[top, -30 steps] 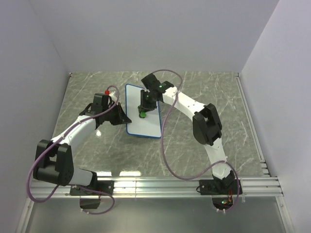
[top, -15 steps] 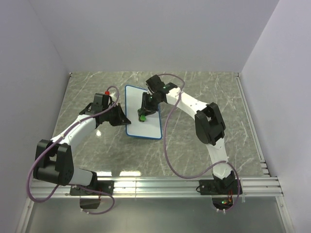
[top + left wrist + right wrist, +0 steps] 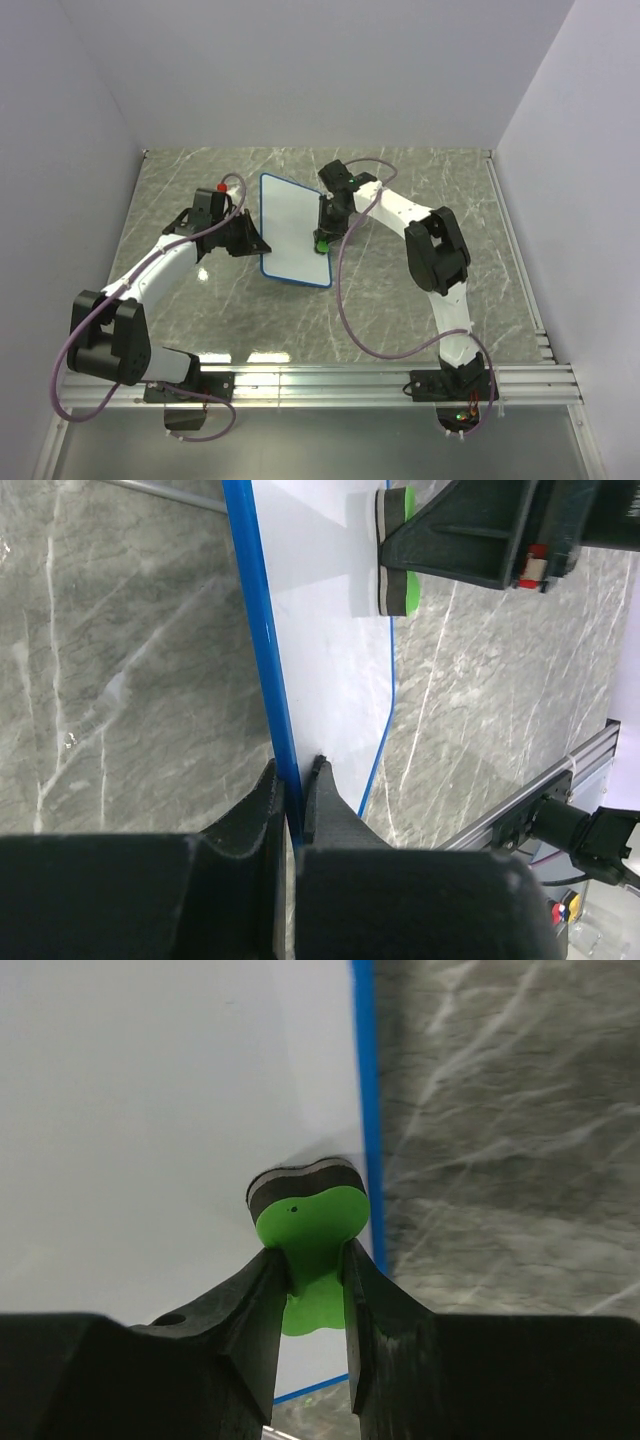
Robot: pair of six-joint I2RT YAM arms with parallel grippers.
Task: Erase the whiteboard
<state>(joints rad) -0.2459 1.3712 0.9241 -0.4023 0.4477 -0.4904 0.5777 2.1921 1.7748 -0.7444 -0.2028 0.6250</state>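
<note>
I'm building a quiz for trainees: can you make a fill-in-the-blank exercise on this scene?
1. The right gripper is shut on a ____ eraser.
2. The left gripper pinches the whiteboard by its ____ frame.
3. Seen from above, the eraser sits at the whiteboard's ____ edge.

Missing words: green; blue; right.

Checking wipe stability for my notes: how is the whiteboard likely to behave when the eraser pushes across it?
Probably stiff: the whiteboard looks flat, unbowed under the eraser. Likely light and apt to slide on the smooth tabletop, hence the left hand clamping its blue frame.
</note>
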